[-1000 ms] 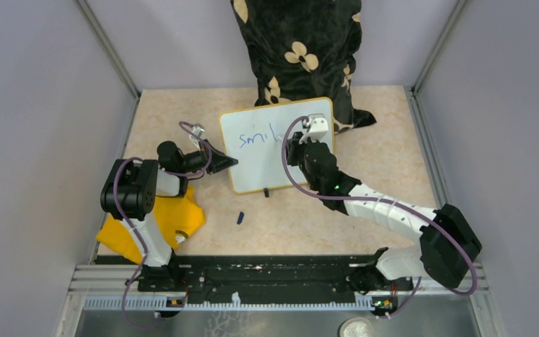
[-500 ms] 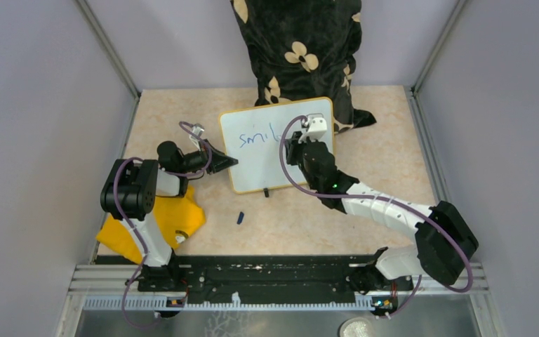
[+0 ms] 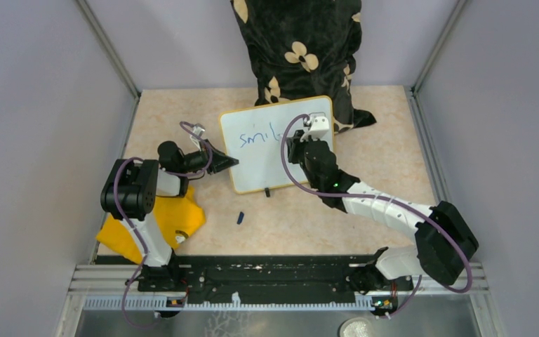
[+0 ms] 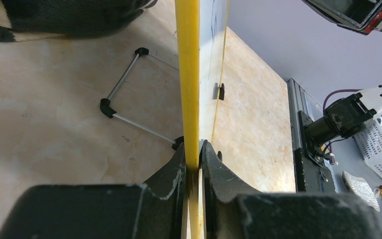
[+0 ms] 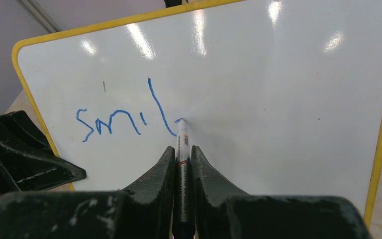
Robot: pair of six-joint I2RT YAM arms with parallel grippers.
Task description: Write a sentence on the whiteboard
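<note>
Right gripper (image 5: 181, 155) clenched on marker (image 5: 182, 135), tip touching whiteboard (image 5: 288, 89) just ahead of it, where the sentence (image 5: 114, 119) reads "smil"; farther left, left gripper (image 4: 193, 152) pinches the board's yellow edge; too hard a push could slide the board and smear the stroke.
</note>
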